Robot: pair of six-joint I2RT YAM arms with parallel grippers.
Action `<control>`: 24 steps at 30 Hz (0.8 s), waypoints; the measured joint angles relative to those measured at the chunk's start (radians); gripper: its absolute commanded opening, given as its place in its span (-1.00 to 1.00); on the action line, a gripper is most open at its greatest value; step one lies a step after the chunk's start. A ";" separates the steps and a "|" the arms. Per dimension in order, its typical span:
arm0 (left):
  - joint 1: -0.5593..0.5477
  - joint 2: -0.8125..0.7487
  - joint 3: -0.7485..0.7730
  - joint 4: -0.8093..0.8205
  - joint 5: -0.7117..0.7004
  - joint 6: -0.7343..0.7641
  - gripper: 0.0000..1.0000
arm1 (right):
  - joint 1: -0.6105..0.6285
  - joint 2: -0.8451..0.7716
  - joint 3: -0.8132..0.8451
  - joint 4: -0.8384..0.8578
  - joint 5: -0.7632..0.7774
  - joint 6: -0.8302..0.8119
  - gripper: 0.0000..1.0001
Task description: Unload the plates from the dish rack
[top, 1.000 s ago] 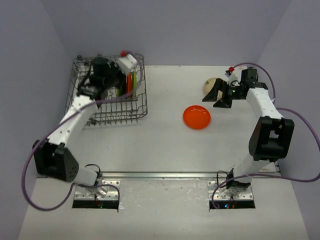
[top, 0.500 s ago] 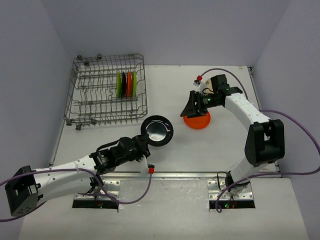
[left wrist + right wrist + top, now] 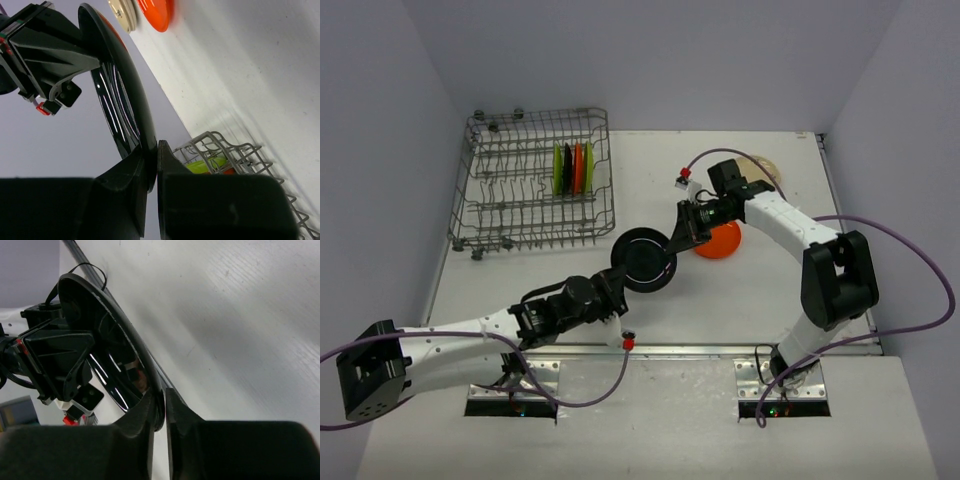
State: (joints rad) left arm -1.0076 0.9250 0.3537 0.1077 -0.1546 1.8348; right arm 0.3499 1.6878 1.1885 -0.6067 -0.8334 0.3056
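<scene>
A black plate [image 3: 645, 262] hangs roughly flat above the middle of the table, held from both sides. My left gripper [image 3: 616, 284] is shut on its lower left rim, seen close in the left wrist view, where the plate [image 3: 120, 100] runs up from my gripper [image 3: 154, 161]. My right gripper [image 3: 677, 238] is closed on the upper right rim, the plate [image 3: 107, 342] sitting between its fingers [image 3: 161, 409]. The grey wire dish rack [image 3: 510, 215] at the far left holds several upright plates [image 3: 573, 168], lime green, black and orange. An orange plate [image 3: 722, 241] and a cream plate [image 3: 763, 164] lie on the table.
The right arm reaches leftward over the orange plate. A rail [image 3: 700, 350] runs along the table's near edge between the arm bases. Purple walls close in the table at the back and sides.
The left arm carried the black plate down and right. The right gripper swung left from above the orange plate and closed onto the black plate's far rim.
</scene>
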 measured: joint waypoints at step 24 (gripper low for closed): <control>0.526 0.466 0.998 -0.381 -0.099 -1.234 1.00 | -0.553 0.220 0.096 0.000 0.150 -0.126 -1.00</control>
State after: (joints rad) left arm -0.4817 1.3908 1.3517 -0.2730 -0.2535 0.6004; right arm -0.2027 1.9078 1.2847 -0.6071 -0.6835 0.1800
